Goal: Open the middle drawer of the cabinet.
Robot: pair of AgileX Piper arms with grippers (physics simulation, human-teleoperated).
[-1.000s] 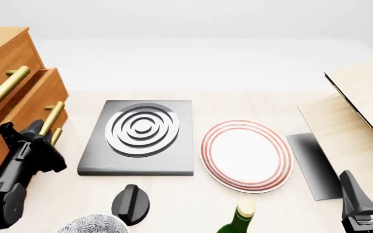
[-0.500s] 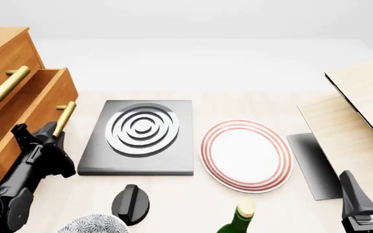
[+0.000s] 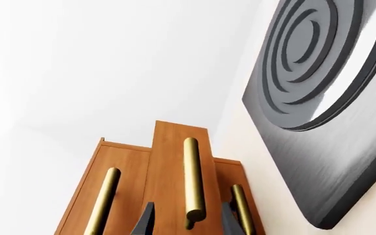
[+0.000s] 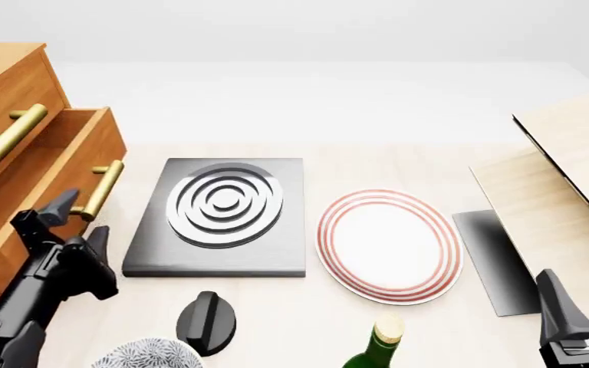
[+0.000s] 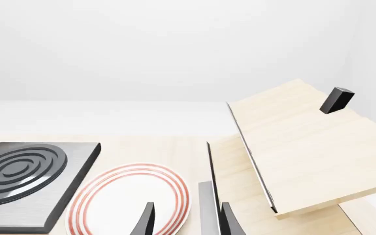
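Note:
The orange-brown cabinet (image 4: 3,84) stands at the table's left edge. Its middle drawer (image 4: 44,169) is pulled out past the top one, with its brass bar handle (image 4: 101,188) facing the table. My left gripper (image 4: 77,221) is open just in front of that handle's near end. In the left wrist view the handle (image 3: 191,181) runs between the two spread fingertips (image 3: 145,221), which stand apart from it. My right gripper (image 5: 186,223) is open and holds nothing at the table's near right corner, far from the cabinet.
A grey ringed stove plate (image 4: 223,211) lies right of the drawer, then a red-rimmed plate (image 4: 386,245). A black knob (image 4: 205,320), a patterned bowl (image 4: 146,354) and a green bottle (image 4: 376,349) sit along the near edge. Pale wooden boards (image 4: 561,176) fill the right side.
The middle drawer has slid further out. My left gripper, shut on the handle before, has opened, let go and drawn back a little. The right arm has not moved.

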